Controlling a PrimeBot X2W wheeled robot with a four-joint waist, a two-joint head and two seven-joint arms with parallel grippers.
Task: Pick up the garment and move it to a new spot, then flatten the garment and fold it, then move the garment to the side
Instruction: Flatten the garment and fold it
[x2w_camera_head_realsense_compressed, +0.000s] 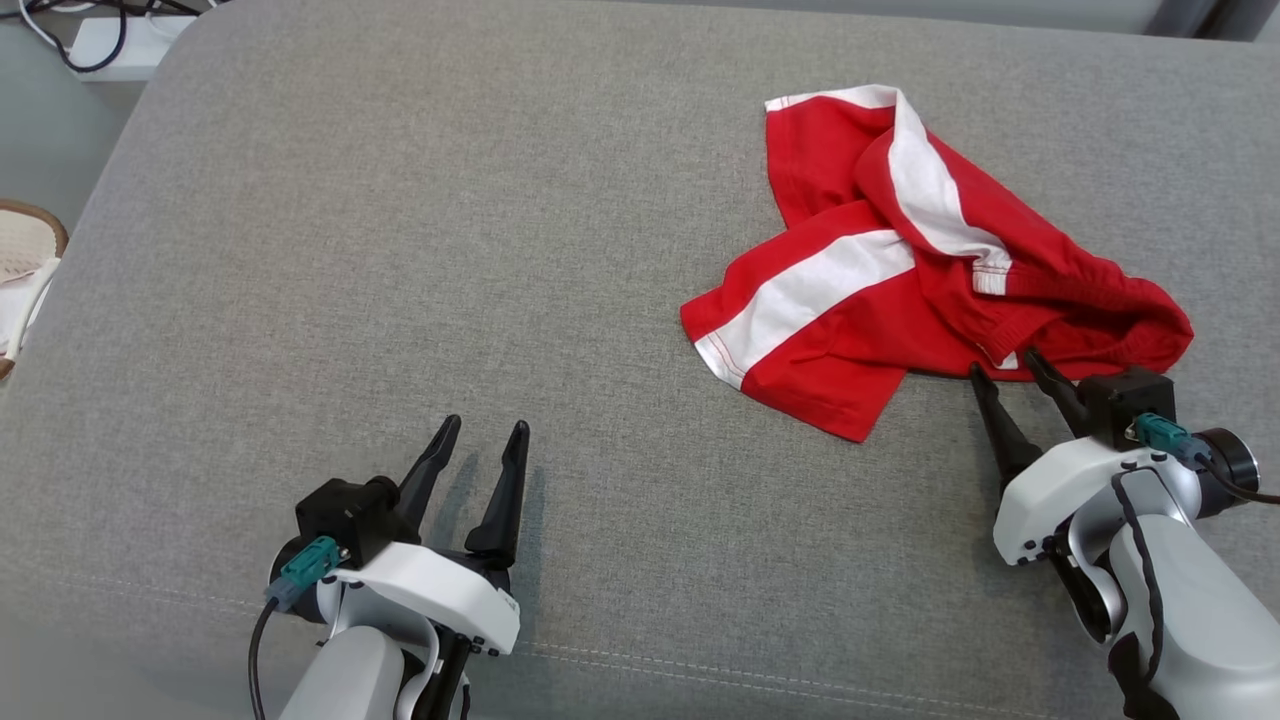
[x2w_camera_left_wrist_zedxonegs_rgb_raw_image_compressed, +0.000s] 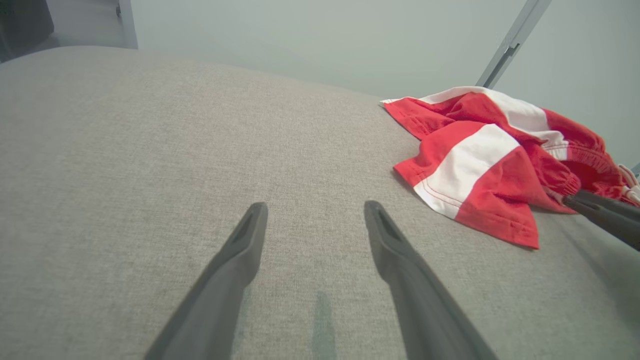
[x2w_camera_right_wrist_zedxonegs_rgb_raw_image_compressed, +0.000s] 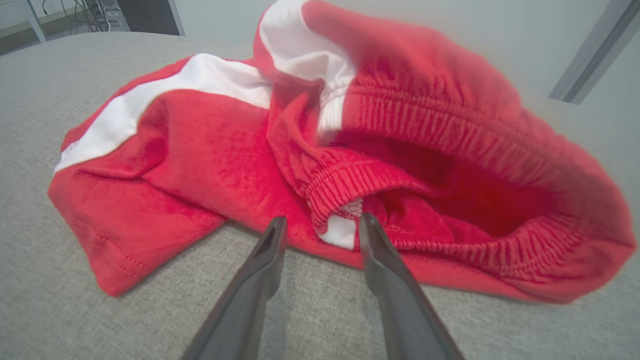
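well, my right gripper (x2w_camera_head_realsense_compressed: 1003, 362), jaws apart, straddles the waistband (x2w_camera_right_wrist_zedxonegs_rgb_raw_image_compressed: 345, 182) of the garment (x2w_camera_head_realsense_compressed: 900, 300); my left gripper (x2w_camera_head_realsense_compressed: 486, 423) gapes empty.

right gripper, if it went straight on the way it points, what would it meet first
The red and white garment: its ribbed waistband lies right at the tips of the right gripper, likely partly between them.

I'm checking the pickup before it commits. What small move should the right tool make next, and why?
Probably close the right tool on the waistband of the garment. Its jaws stand apart with the ribbed edge between the fingertips, so the cloth looks within grasp. The left tool is open over the bare grey cushion, away from the garment, so it cannot help yet.
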